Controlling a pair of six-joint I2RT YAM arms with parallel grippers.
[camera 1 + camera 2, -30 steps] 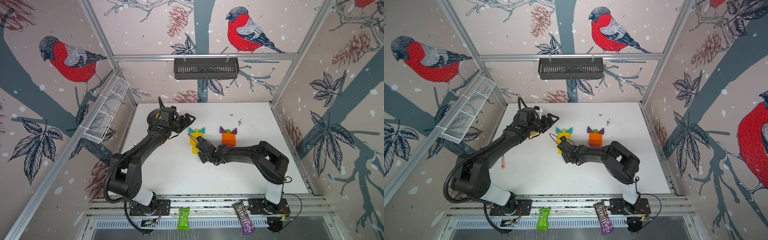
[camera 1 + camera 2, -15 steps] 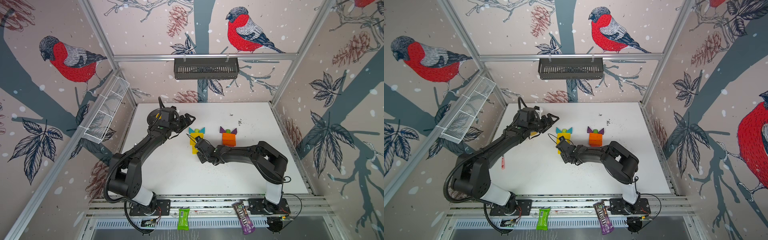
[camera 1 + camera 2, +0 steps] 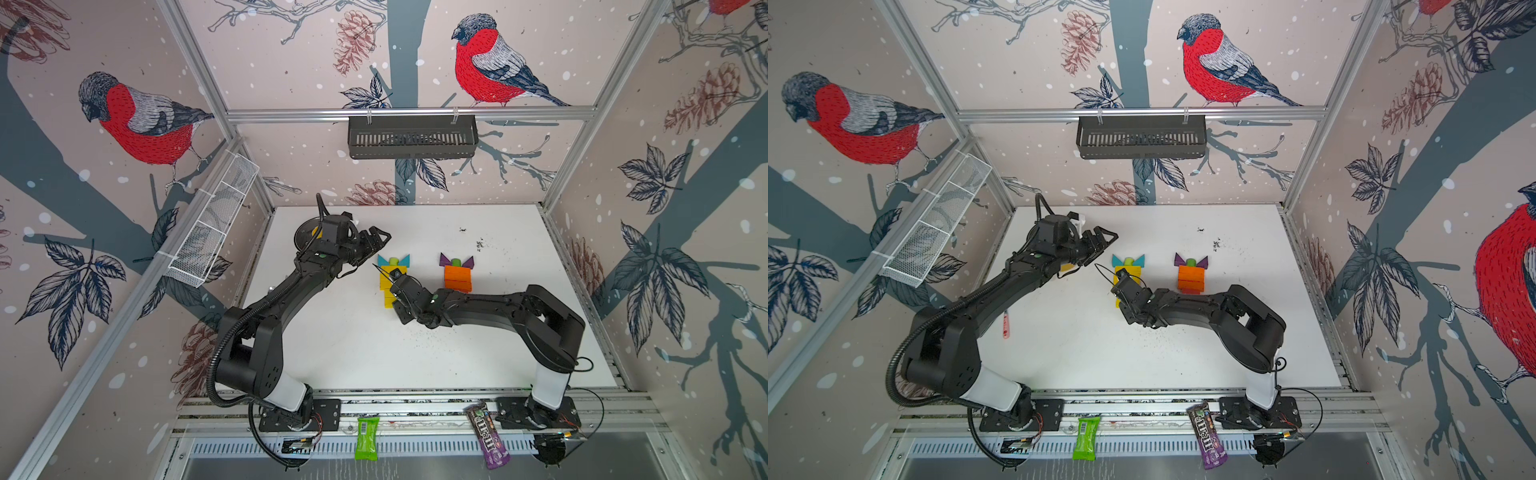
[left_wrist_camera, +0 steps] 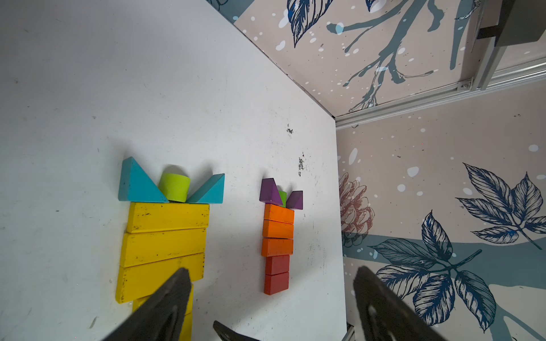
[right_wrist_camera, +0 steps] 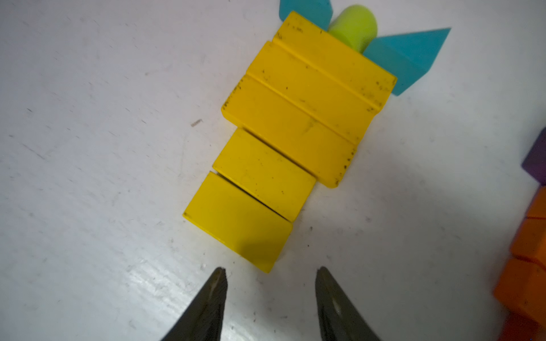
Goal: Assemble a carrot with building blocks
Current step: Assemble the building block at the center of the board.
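Right pincer [image 5: 271, 274] part open, nothing between the jaws, low over the counter [image 5: 88, 147] and just short of the end yellow bar [image 5: 236, 224]. Beyond that bar, a second short yellow one touching it, then three longer yellow bars [image 5: 301, 97] side by side, capped by two teal triangles [image 5: 407, 56] with a lime-green piece [image 5: 353, 25] between them. Beside this yellow carrot [image 4: 165, 242], apart from it, an orange carrot [image 4: 277, 230]: three orange bars, two red blocks [image 4: 276, 274], purple triangles [image 4: 270, 192] at the head. Left pincer [image 4: 271, 270] spread wide and empty, held above the counter near the leafy end of the yellow carrot. Probably light, rigid painted blocks, smooth enough to slide at a nudge. Best taken squarely across the short width, on the long flat sides, without brushing a neighbour. Looks close to finished for both figures.
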